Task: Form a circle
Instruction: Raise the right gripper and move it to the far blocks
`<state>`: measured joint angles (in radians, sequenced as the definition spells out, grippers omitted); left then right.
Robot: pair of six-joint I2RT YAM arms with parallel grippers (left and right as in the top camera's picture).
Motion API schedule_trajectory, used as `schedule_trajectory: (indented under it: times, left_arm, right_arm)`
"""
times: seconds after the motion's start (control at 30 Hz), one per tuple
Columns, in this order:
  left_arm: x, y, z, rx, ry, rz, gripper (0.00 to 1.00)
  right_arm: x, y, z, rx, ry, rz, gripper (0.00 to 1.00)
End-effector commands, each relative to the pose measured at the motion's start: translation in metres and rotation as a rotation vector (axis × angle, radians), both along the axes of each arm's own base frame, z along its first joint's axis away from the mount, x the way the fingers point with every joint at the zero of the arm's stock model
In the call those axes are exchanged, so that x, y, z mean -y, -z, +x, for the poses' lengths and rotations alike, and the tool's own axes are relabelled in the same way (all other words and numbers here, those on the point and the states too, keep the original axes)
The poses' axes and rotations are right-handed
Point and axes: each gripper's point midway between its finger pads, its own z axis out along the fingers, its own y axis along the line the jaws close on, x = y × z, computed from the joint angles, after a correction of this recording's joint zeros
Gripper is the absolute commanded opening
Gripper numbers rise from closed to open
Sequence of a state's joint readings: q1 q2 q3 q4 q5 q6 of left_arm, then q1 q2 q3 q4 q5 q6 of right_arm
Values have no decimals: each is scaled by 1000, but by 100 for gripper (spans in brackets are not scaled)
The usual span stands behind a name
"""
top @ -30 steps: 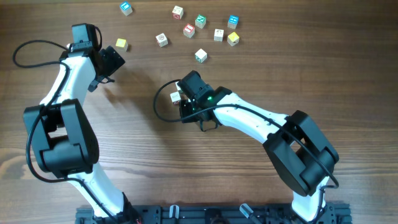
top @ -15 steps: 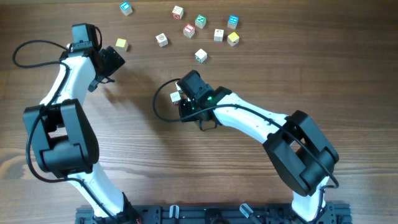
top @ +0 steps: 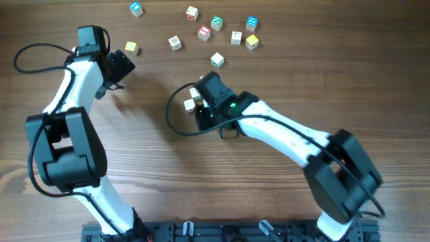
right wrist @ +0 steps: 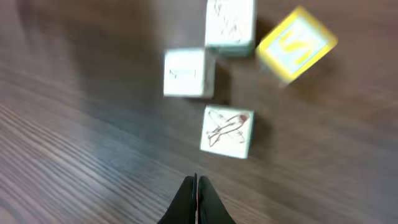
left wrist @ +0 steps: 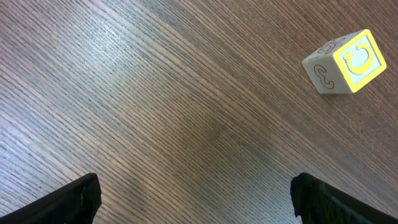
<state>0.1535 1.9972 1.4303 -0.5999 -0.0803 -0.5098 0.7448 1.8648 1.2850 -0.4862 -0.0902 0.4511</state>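
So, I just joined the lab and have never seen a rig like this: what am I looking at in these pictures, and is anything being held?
These are two robot arms at a wooden table. One picture looks down from a camera above. The other two come from a camera on each wrist, so that hand's own fingers show at the bottom edge. The left hand is wide open and empty over bare wood, with a yellow-faced cube lying beyond it. The right hand is pinched shut on nothing, its tip pointing at a little group of cubes packed close together; that picture is blurred. More loose cubes lie scattered along the far side of the table. So nothing is held.
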Motion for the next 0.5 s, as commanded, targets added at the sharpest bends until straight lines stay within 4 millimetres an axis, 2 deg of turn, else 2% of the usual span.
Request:
schedule_trajectory:
  times: [0.0, 0.07, 0.1, 0.13, 0.27, 0.47]
  left_arm:
    - [-1, -11, 4, 27, 6, 6, 100]
    - [-1, -11, 4, 27, 6, 6, 100]
    - [-1, -11, 4, 27, 6, 6, 100]
    - [-1, -11, 4, 27, 6, 6, 100]
    - [-1, -11, 4, 27, 6, 6, 100]
    - [-1, -11, 4, 27, 6, 6, 100]
  right_arm:
    - [36, -26, 33, 135, 76, -83, 4]
    - [56, -22, 41, 111, 121, -104, 5]
    - [66, -20, 43, 96, 141, -117, 12]
    - [78, -17, 44, 78, 159, -135, 25]
    - [107, -12, 51, 58, 222, -189, 26]
    - [126, -6, 46, 5, 251, -224, 32]
